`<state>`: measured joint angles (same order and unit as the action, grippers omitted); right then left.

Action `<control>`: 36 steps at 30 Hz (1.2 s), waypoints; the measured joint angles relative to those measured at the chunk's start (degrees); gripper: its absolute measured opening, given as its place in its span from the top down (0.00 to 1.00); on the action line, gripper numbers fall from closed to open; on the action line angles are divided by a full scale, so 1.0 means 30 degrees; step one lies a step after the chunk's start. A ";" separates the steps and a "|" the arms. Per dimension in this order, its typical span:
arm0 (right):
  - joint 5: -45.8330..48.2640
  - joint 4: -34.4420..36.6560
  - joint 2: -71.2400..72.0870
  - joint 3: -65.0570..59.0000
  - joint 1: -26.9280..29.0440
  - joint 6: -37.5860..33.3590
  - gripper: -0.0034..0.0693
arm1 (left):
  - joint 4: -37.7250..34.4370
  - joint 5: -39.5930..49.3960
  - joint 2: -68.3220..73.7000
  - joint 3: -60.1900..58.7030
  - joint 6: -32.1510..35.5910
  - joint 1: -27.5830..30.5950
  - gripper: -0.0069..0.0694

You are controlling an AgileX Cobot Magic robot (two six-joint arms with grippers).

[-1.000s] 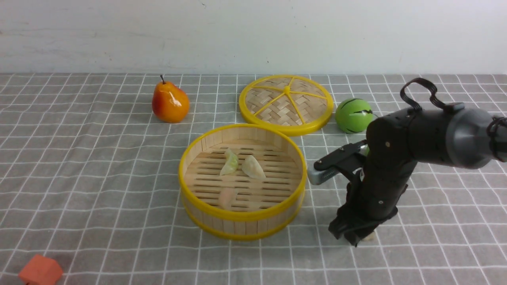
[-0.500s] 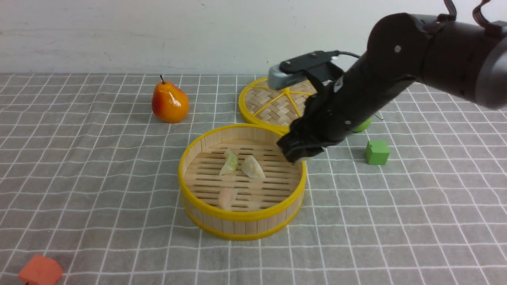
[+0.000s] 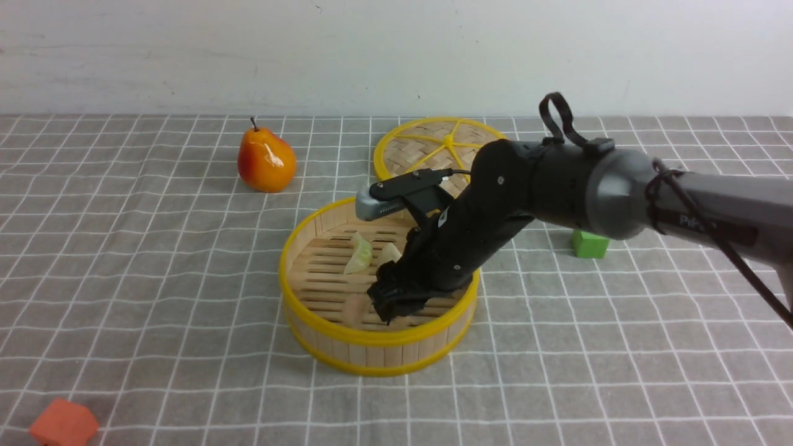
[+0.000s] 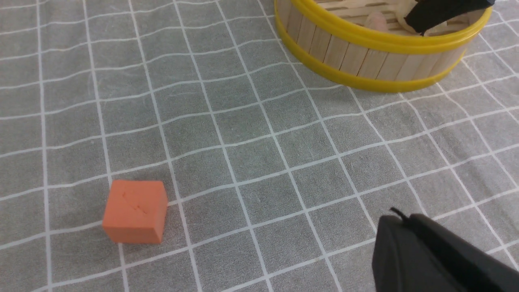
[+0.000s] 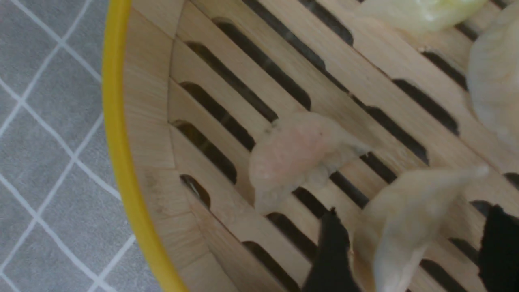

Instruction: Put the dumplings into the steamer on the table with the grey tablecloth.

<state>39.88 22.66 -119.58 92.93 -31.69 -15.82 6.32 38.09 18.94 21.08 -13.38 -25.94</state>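
The steamer (image 3: 378, 337) stands mid-table on the grey tablecloth (image 3: 155, 279). A pale green dumpling (image 3: 360, 254), a cream one (image 3: 389, 253) and a pinkish one (image 3: 354, 308) lie on its slats. My right gripper (image 3: 390, 303) reaches down inside the steamer. In the right wrist view its jaws stand apart (image 5: 413, 251), and the second cream dumpling (image 5: 405, 215) lies loose between them on the slats beside the pinkish dumpling (image 5: 296, 156). My left gripper (image 4: 399, 221) is shut and empty, held well above the cloth in front of the steamer (image 4: 365, 52).
A pear (image 3: 266, 161) stands at the back left, and the woven lid (image 3: 427, 145) lies behind the steamer. A green cube (image 3: 588, 243) sits right of the steamer. An orange cube (image 3: 62, 424) lies at the front left, also in the left wrist view (image 4: 136, 211).
My right arm lifted a cream dumpling from the cloth at the right, carried it left over the rim and lowered into the steamer, where the jaws now stand apart.
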 joint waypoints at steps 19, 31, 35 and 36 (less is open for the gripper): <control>0.8272 -1.1051 1.6306 -0.1138 0.0691 0.7439 0.98 | 0.0144 -0.0032 0.0000 0.0000 0.0000 0.0000 0.87; -0.2574 -1.1068 2.4082 -1.8554 0.0691 0.7997 0.98 | 0.0144 -0.0032 0.0000 0.0000 0.0000 0.0000 0.86; -0.2060 -1.1961 2.5587 -2.1734 0.0691 0.8020 0.98 | 0.0144 -0.0032 0.0000 0.0000 0.0000 0.0000 0.86; -0.1651 -1.2179 2.6260 -2.2097 0.0691 0.8111 0.98 | 0.0144 -0.0032 0.0000 0.0000 0.0000 0.0000 0.86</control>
<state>34.93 -13.88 -40.80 26.64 -29.62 8.52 6.75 37.99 18.94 21.08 -13.38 -25.94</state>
